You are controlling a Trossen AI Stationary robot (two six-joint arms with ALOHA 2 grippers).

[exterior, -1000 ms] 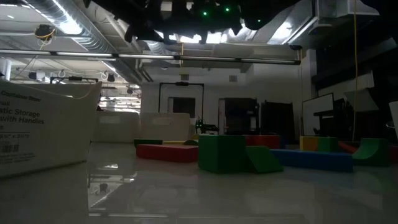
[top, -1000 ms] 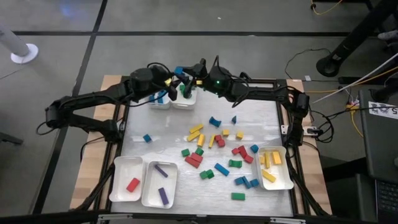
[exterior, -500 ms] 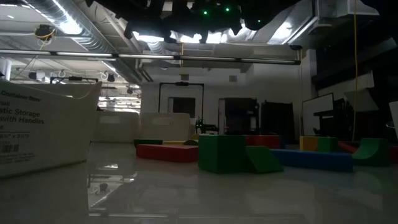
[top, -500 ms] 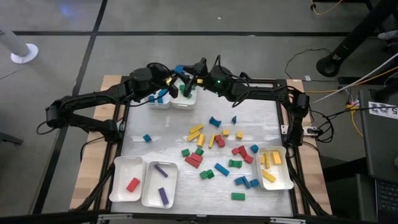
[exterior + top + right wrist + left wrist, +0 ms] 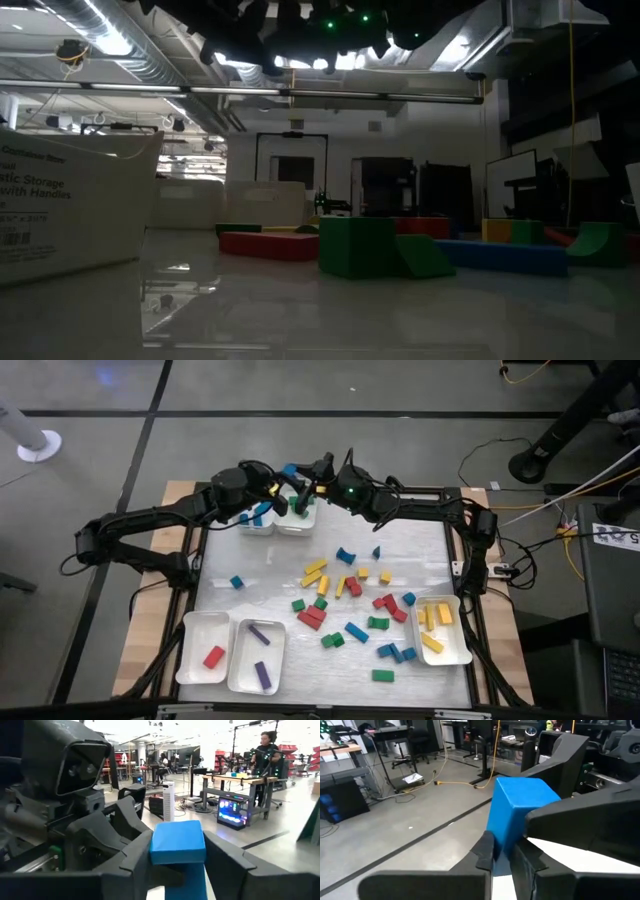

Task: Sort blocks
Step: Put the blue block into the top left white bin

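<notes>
Grey concrete floor surrounds your bench (image 5: 270,585), a pale top in a dark frame, seen from straight above. Both arms reach to the bench's far edge and meet there over two white trays (image 5: 283,520). The left gripper (image 5: 283,478) is clenched on a blue block (image 5: 516,810); its wrist view shows the block pinched between the two dark fingers (image 5: 485,851). The right gripper (image 5: 312,477) sits right against it, with the same block (image 5: 178,842) standing between its fingers (image 5: 137,851); you cannot tell whether those fingers press the block or have let go.

Most loose blocks (image 5: 350,605) lie scattered across the middle of the bench and toward its right side: yellow, red, green and blue. One blue block (image 5: 237,582) lies alone toward the left side. At the near left corner, one tray (image 5: 203,648) holds a red block (image 5: 213,657) and the tray beside it (image 5: 256,656) holds two purple bars (image 5: 261,654). A tray by the right edge (image 5: 441,630) holds yellow blocks (image 5: 431,628).
</notes>
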